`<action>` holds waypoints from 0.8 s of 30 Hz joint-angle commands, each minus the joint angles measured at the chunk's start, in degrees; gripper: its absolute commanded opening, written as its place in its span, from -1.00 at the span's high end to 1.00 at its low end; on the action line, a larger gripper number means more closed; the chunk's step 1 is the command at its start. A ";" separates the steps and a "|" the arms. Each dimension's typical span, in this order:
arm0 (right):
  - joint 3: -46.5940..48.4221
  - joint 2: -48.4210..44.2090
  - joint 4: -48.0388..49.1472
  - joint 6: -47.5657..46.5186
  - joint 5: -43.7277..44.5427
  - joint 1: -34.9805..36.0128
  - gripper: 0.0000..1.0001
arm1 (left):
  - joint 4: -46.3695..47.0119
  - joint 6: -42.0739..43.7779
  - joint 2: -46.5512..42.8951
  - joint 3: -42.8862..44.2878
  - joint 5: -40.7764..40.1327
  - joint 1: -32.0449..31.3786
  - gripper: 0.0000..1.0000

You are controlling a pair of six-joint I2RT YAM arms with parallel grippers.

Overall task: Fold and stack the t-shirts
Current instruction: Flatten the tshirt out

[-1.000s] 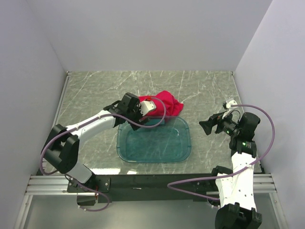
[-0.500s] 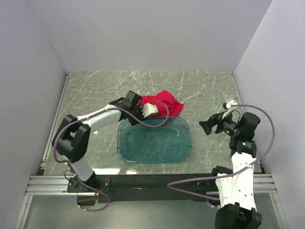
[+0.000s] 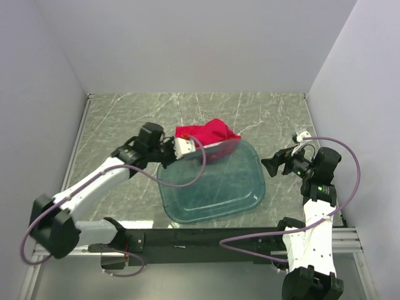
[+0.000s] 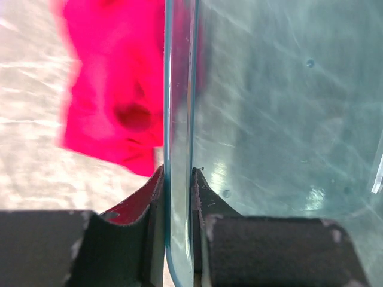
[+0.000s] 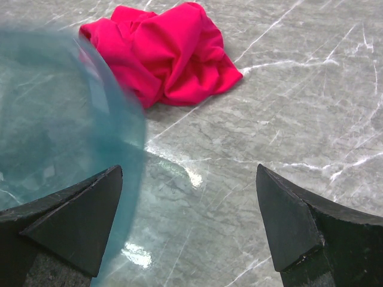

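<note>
Now, nearest, the translucent teal tub (image 3: 212, 187): no longer flat and square to the desk (image 3: 275, 112) as a second ago, but swung round and tipped, far-left rim raised. A little farther, on the right, the right hand (image 5: 188, 179): fingers wide apart, holding nothing, parked just where it was. Farther again, the left hand (image 4: 178, 194): pinched tight on the tub's far-left rim, one pad either side of the wall, with the arm swept out leftward from its former reach. Farthest, the red t-shirt (image 3: 209, 132): crumpled, unfolded, lying on the desk just beyond the tub's far rim, seemingly outside it by the right wrist view, though from above partly veiled by the lifted wall. Probably a clearing move, then: container being hauled off, cloth left free for spreading. Folding itself not yet begun; nothing stacked.
</note>
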 commanded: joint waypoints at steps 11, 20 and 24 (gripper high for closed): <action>0.85 -1.30 0.55 -0.61 -0.59 -0.42 -0.96 | 15.46 -35.02 1.19 8.34 -12.22 24.95 0.99; 0.94 -1.12 0.55 -0.34 -1.38 -0.42 -0.96 | 16.09 -42.89 6.89 13.08 -28.36 37.62 0.99; 0.94 -1.39 0.55 -0.34 -1.38 -0.51 -0.96 | 20.91 -39.29 10.68 10.64 -35.33 39.99 0.99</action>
